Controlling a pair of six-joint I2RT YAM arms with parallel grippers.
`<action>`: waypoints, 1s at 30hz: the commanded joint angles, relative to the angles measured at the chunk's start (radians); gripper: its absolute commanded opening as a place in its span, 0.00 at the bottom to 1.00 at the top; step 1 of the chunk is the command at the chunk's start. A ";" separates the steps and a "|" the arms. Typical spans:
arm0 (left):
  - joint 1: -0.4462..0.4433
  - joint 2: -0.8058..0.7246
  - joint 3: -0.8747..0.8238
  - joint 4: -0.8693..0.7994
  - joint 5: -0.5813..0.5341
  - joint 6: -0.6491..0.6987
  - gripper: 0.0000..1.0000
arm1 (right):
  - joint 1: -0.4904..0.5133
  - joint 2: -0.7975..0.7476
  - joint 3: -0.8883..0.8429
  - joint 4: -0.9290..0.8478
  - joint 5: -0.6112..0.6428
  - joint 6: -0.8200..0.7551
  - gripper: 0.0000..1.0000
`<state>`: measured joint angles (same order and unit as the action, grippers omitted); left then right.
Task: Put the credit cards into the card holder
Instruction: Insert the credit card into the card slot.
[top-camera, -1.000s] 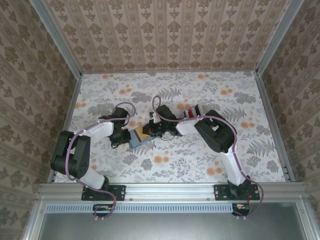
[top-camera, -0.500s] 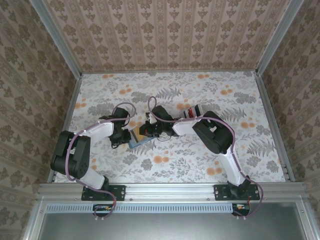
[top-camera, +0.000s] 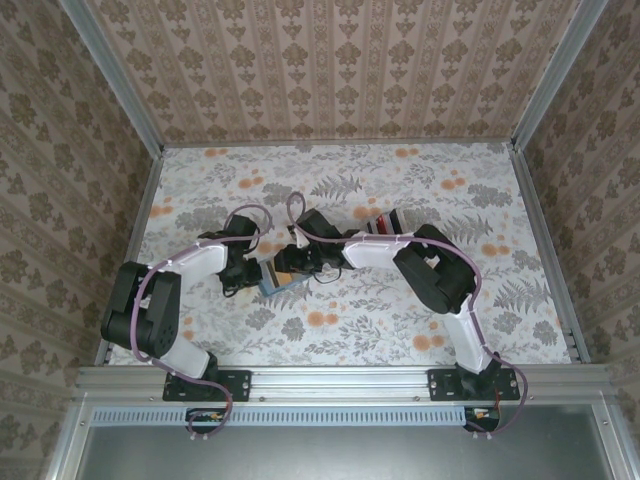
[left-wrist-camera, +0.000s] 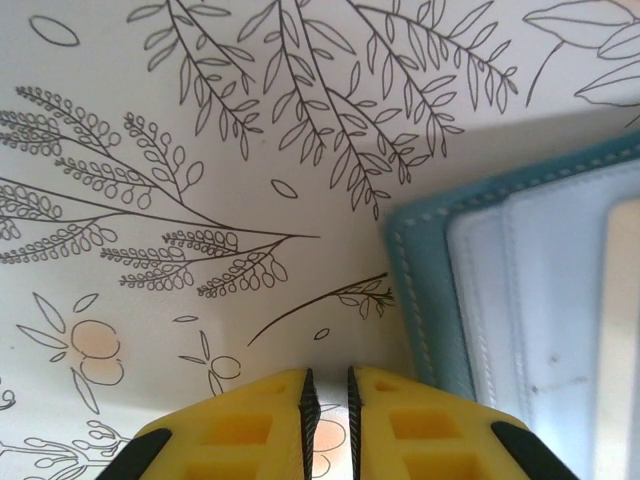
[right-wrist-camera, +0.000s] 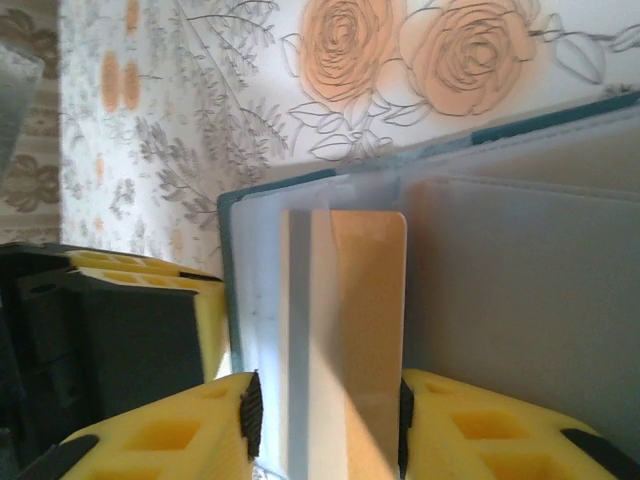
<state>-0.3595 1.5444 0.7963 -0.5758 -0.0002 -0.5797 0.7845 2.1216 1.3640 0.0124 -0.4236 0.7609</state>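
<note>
Right claw (right-wrist-camera: 325, 420) spread astride a credit card (right-wrist-camera: 360, 320) in the card holder (right-wrist-camera: 520, 270); left claw (left-wrist-camera: 328, 395) pressed together beside it.

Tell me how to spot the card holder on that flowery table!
Look at the flowery table, left of its middle, where the left arm and right arm meet. Lying open there is the card holder: plain teal outside, pale blue inside, nothing like the flowers around it.

Left gripper (left-wrist-camera: 328, 388) nearly closed, right gripper (right-wrist-camera: 326, 412) parted
</note>
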 joint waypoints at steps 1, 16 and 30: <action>-0.023 0.061 -0.051 0.115 0.084 0.014 0.18 | 0.002 -0.040 0.039 -0.202 0.085 -0.101 0.45; -0.022 0.070 -0.055 0.124 0.088 0.017 0.18 | -0.012 -0.059 0.150 -0.293 0.066 -0.221 0.53; -0.019 0.122 -0.052 0.166 0.111 0.012 0.17 | -0.017 0.015 0.201 -0.440 0.089 -0.291 0.26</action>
<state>-0.3595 1.5574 0.7967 -0.5724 -0.0002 -0.5797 0.7723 2.1124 1.5383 -0.3767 -0.3496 0.4911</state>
